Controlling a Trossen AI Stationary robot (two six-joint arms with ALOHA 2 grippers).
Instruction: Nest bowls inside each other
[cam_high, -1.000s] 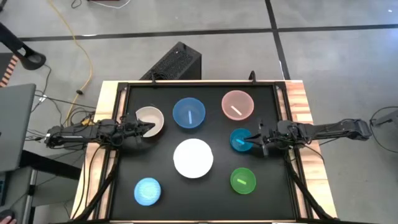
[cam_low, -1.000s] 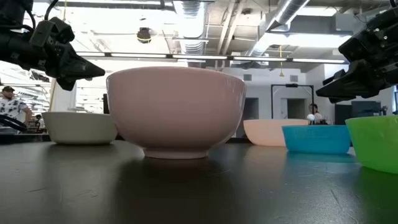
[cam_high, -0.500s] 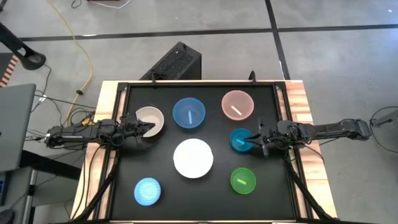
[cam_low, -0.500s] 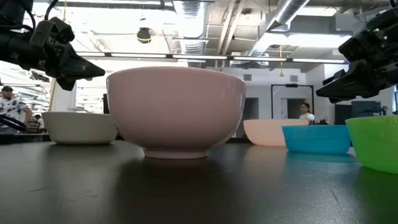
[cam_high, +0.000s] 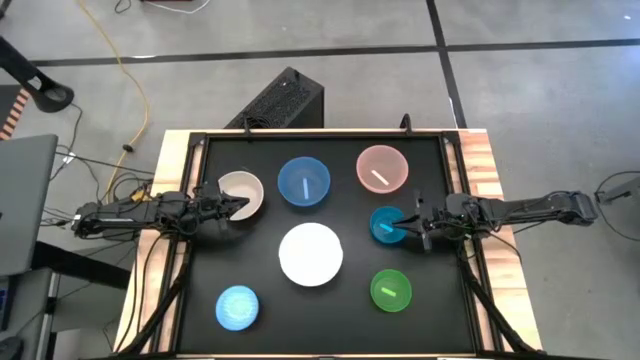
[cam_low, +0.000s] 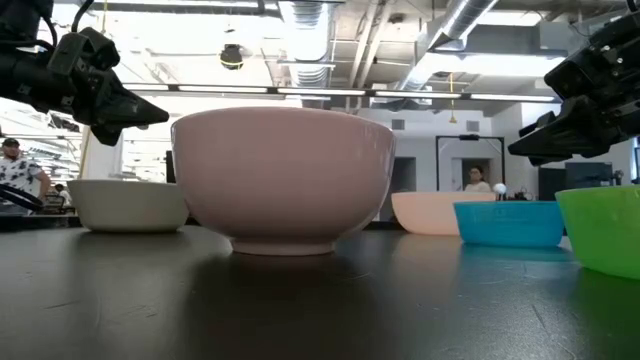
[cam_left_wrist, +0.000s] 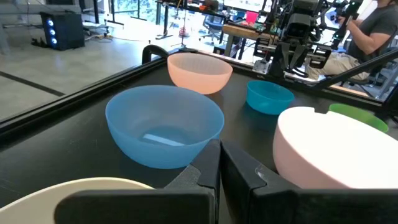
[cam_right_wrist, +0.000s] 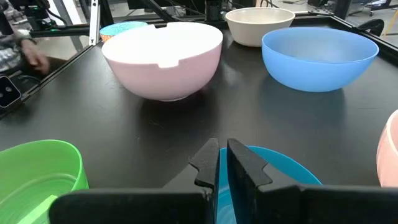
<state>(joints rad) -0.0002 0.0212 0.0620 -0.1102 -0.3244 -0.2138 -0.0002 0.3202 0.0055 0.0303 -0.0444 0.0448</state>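
Seven bowls stand apart, rims up, on the black table top: cream-white (cam_high: 240, 193), blue (cam_high: 304, 183), pink (cam_high: 381, 169), small teal (cam_high: 386, 226), large white (cam_high: 310, 254), green (cam_high: 391, 290) and light blue (cam_high: 237, 307). My left gripper (cam_left_wrist: 219, 149) is shut and empty. It points level and hangs above the cream-white bowl's (cam_low: 130, 205) near rim, clear of it. My right gripper (cam_right_wrist: 222, 152) is shut and empty too. It tilts slightly down over the teal bowl (cam_right_wrist: 280, 168) without touching it.
A raised black rim (cam_high: 320, 133) frames the table top. Bare black surface lies between the bowls and along the near edge (cam_high: 310, 330). People show in the room beyond (cam_low: 15, 170), and a hand (cam_right_wrist: 31, 56) is near the table's edge.
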